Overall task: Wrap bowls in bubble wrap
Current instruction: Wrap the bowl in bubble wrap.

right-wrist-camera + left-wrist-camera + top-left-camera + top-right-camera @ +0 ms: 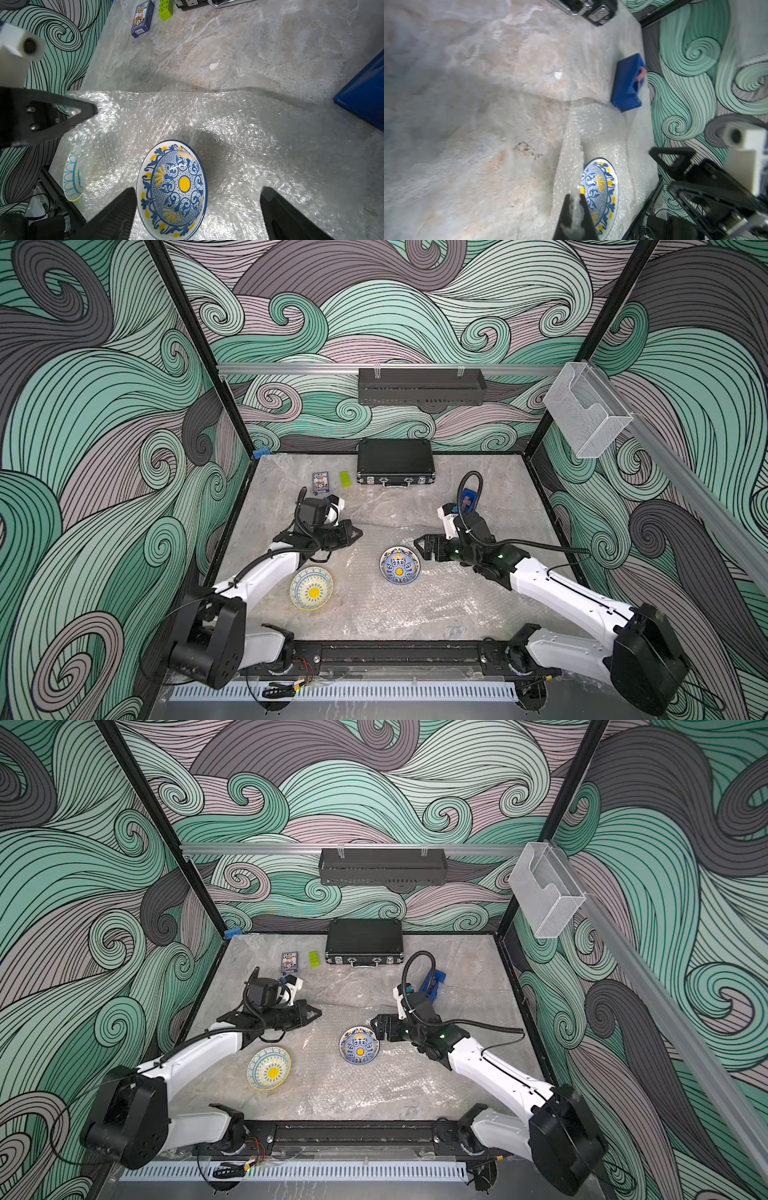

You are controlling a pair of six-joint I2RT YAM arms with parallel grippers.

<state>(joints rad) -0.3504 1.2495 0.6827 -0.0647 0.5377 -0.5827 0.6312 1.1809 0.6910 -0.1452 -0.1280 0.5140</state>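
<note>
Grey marbled tabletop (386,506), ringed by wave-patterned walls: the darker blue bowl (400,565) sits on a spread sheet of bubble wrap (419,605), while the cream bowl (311,588) rests near the sheet's edge. The left gripper (575,199) pinches a corner of the wrap between closed jaws. The right gripper (197,189) hovers just beside the blue bowl, fingers spread wide, holding nothing.
</note>
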